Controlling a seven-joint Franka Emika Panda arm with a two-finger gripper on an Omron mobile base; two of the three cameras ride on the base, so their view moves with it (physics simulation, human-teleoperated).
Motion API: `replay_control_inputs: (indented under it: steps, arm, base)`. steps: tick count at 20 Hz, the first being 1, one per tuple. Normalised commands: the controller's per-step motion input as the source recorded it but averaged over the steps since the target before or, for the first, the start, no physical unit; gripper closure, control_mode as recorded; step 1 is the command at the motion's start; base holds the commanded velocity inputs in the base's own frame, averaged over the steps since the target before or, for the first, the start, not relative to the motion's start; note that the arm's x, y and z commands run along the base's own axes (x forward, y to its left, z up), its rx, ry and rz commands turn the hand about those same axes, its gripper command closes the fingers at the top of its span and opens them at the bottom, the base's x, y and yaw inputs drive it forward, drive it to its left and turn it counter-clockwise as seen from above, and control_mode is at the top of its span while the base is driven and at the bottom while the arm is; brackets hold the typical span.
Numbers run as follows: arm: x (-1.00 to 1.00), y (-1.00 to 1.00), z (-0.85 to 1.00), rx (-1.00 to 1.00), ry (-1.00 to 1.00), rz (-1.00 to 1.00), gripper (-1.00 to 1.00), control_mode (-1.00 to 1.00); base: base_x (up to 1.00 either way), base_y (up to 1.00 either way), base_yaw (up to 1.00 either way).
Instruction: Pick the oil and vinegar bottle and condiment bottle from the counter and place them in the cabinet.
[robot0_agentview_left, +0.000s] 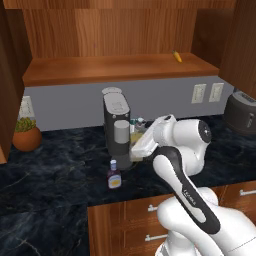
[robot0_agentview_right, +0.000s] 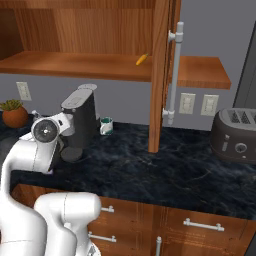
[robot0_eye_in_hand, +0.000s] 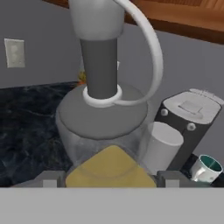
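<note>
The oil and vinegar bottle (robot0_eye_in_hand: 109, 168), clear with pale yellow liquid and a grey pourer, stands very close in the hand view. My gripper (robot0_eye_in_hand: 109, 179) has a fingertip pressed against each side of its body and is shut on it. In the left base view the bottle (robot0_agentview_left: 136, 136) stands just right of the coffee machine, with the gripper (robot0_agentview_left: 139, 146) at it low over the counter (robot0_agentview_left: 50, 190). The condiment bottle (robot0_agentview_left: 114, 176), small and dark with a white cap, stands alone nearer the counter's front edge. The cabinet shelf (robot0_agentview_left: 110, 67) runs above.
A dark coffee machine (robot0_agentview_left: 116, 125) stands hard against the bottle's left. A teal mug (robot0_agentview_right: 106, 126) sits behind it. A toaster (robot0_agentview_right: 235, 135) is far right and a potted plant (robot0_agentview_left: 26, 135) far left. A small yellow item (robot0_agentview_left: 177, 56) lies on the shelf. The open cabinet door (robot0_agentview_right: 162, 75) hangs right of it.
</note>
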Motion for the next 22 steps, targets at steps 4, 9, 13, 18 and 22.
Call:
replay_control_inputs:
  steps: [4, 9, 13, 18, 22]
  arm:
    - [-0.36, -0.18, 0.6, 0.02, -0.07, 0.04, 1.0, -1.0]
    - [-0.11, -0.07, 0.22, 0.05, 0.01, 0.02, 1.0, -1.0]
    - [-0.07, -0.04, 0.3, 0.13, 0.05, 0.0, 1.0, -1.0]
    - [-0.03, -0.06, 0.41, 0.18, 0.1, 0.0, 1.0, -1.0]
    - [0.0, 0.0, 0.48, 0.07, 0.09, 0.0, 1.0, -1.0]
  base:
    - [0.0, 0.0, 0.0]
    - [0.0, 0.0, 0.0]
    - [0.0, 0.0, 0.0]
    - [0.0, 0.0, 0.0]
    - [0.0, 0.0, 0.0]
